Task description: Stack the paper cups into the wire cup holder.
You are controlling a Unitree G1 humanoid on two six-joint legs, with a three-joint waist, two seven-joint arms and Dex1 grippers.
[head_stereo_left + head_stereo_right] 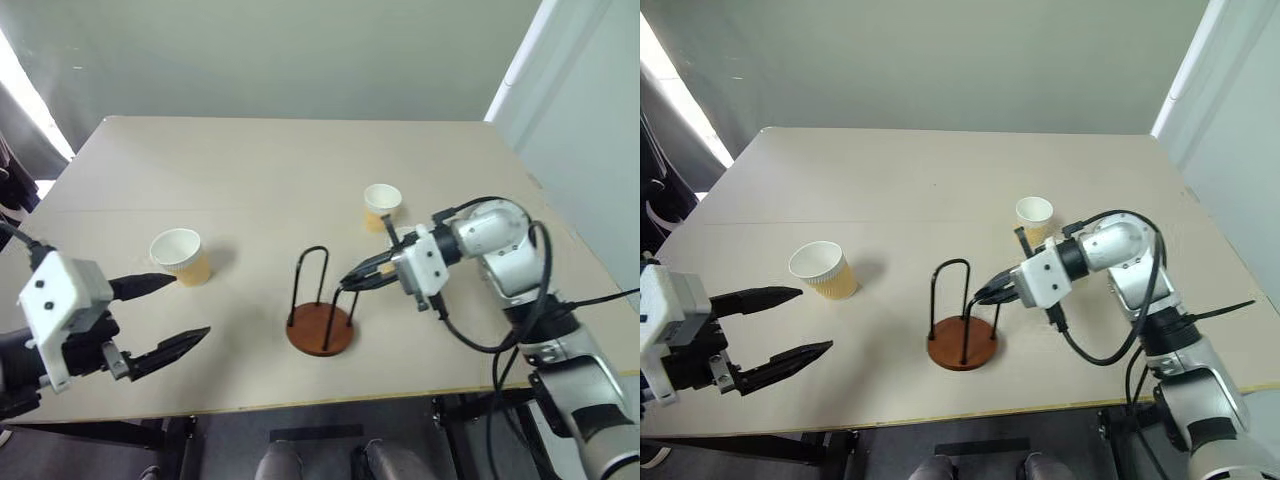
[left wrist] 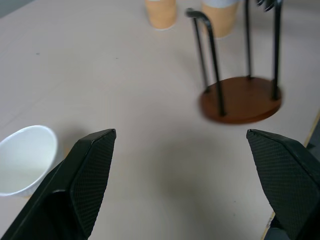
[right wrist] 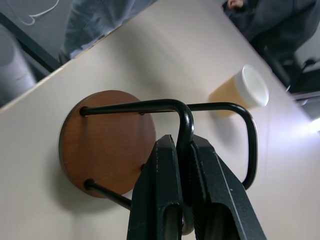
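Note:
The wire cup holder [image 1: 320,330] stands upright on its reddish-brown disc near the table's front edge. My right gripper [image 1: 347,280] is shut on the top of one black wire loop [image 3: 184,116], coming in from the right. One paper cup [image 1: 180,256] stands upright to the holder's left, just beyond my left gripper [image 1: 190,308], which hangs open and holds nothing. A second paper cup [image 1: 382,206] stands behind the right gripper. In the left wrist view two cups [image 2: 161,12] [image 2: 220,17] stand beyond the holder [image 2: 240,100].
The beige table [image 1: 270,170] stretches bare toward its far edge. Its front edge [image 1: 300,405] runs close to the holder's base. A person in dark clothes [image 3: 270,20] is near the table in the right wrist view.

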